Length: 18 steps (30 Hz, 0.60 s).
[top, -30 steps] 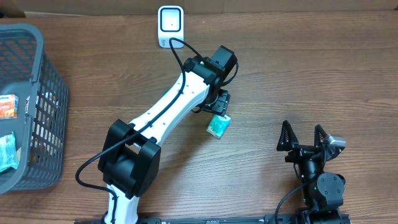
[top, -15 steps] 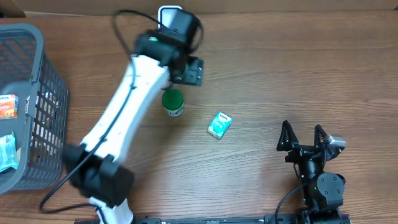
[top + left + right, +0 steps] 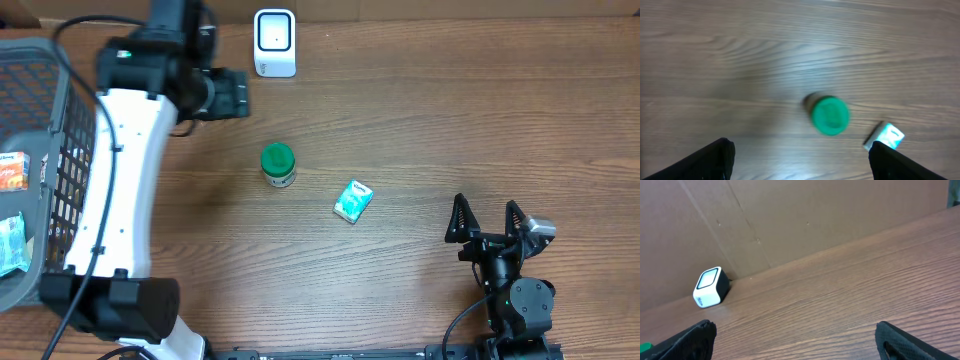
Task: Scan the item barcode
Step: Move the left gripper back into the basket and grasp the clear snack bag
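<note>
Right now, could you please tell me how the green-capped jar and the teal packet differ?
The green-capped jar stands upright and round; the teal packet lies flat, rectangular and skewed. The jar sits nearer the white scanner, the packet nearer the right tool. Both rest free on the wooden table.

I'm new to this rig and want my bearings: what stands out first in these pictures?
The white left arm reaches up the table's left side, its open left gripper near the white barcode scanner at the back edge. Mid-table sit a green-capped bottle and a small teal box, apart; a grey basket sits far left.
</note>
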Available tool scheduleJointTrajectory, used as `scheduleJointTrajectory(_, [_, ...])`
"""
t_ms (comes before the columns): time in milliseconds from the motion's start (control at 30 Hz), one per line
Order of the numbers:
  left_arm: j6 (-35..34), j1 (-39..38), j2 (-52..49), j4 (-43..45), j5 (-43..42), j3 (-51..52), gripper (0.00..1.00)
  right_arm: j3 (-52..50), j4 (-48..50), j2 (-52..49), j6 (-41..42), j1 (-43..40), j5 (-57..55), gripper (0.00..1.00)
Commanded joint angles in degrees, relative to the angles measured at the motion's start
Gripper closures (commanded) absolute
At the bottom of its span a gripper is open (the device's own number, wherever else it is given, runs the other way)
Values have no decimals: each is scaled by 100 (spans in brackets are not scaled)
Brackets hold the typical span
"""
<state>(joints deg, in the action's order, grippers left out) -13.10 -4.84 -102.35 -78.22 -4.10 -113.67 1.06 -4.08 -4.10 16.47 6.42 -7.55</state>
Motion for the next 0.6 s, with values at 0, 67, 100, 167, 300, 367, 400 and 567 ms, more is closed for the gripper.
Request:
scheduleJointTrajectory(0, [385,492,380,-120,-186,-446,12,-57,31,13,-42,-7,-37,0])
scheduleJointTrajectory(67, [437,820,411,-254,-184,-658,12,-57,31,13,-42,-7,-37,0])
scheduleJointTrajectory(100, [437,997,417,-319,-186,-767,12,-57,31,13,-42,-7,-37,0])
scheduleJointTrajectory(167, [442,1314,424,-433,-184,-955,11,-57,31,13,-42,-7,-37,0])
scheduleJointTrajectory(300, [562,1985,422,-269,-37,-1113,5,-57,31,13,-42,-7,-37,0])
scheduleJointTrajectory(367, [549,2341,420,-98,-42,-1110,3,-57,31,13,-42,-7,-37,0])
scheduleJointTrajectory(400, [538,2474,420,-48,-42,-1110,3,-57,31,13,-42,-7,-37,0])
scheduleJointTrajectory(567, [518,2953,420,26,-42,-1110,4,-57,31,13,-42,-7,-37,0])
